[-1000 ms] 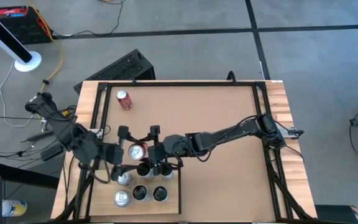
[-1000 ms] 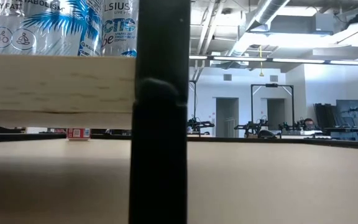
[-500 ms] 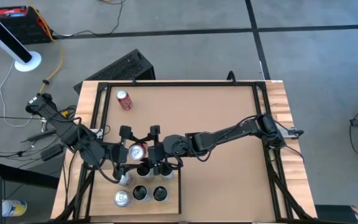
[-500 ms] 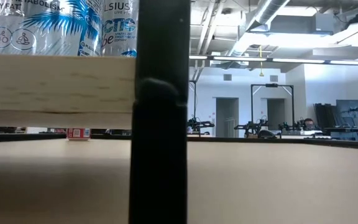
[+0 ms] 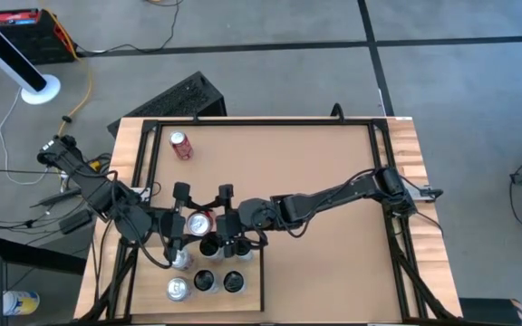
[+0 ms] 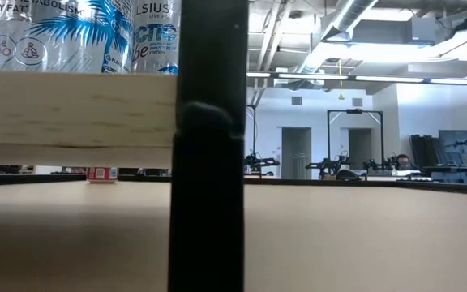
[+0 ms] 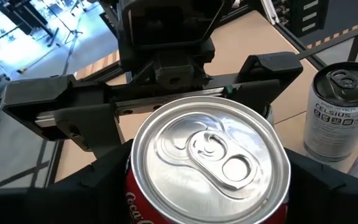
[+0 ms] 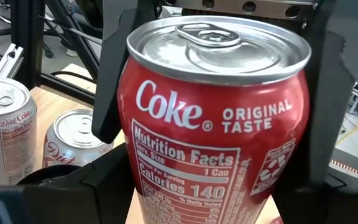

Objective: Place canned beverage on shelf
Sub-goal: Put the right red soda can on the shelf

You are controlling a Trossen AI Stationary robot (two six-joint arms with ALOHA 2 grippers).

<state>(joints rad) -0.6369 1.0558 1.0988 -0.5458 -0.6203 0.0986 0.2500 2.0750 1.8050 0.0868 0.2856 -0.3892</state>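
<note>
A red Coke can [image 5: 199, 221] stands upright in the air over the far part of the pale wood shelf [image 5: 248, 288], between both grippers. My left gripper [image 5: 187, 223] reaches it from the table's left and my right gripper [image 5: 217, 223] from the right; both are shut on it. The can's silver top [image 7: 210, 155] fills the left wrist view, and its label [image 8: 216, 124] fills the right wrist view. On the shelf stand several cans [image 5: 205, 281], on their bases. My left gripper pinches the can's side wall [image 8: 132, 93] between its two fingers [image 8: 112, 81], up near the rim. It comes in about level from the table's left. The can is upright and lifted clear. My right gripper pinches the can's lower side wall [image 8: 143, 186] between its two fingers [image 8: 86, 183]. It comes in about level from the table's right, opposite the other gripper. The can stays upright, clear of the shelf.
Another red can [image 5: 181, 145] stands on the brown tabletop at the far left. Diet Coke cans [image 8: 5, 130] and a Celsius can [image 7: 344, 112] stand close under the grippers. A black post [image 6: 209, 162] and the shelf's board edge [image 6: 71, 109] fill the low view.
My left gripper's fingers have drawn in on the Coke can and taken hold of it. The can and my right gripper have kept still.
</note>
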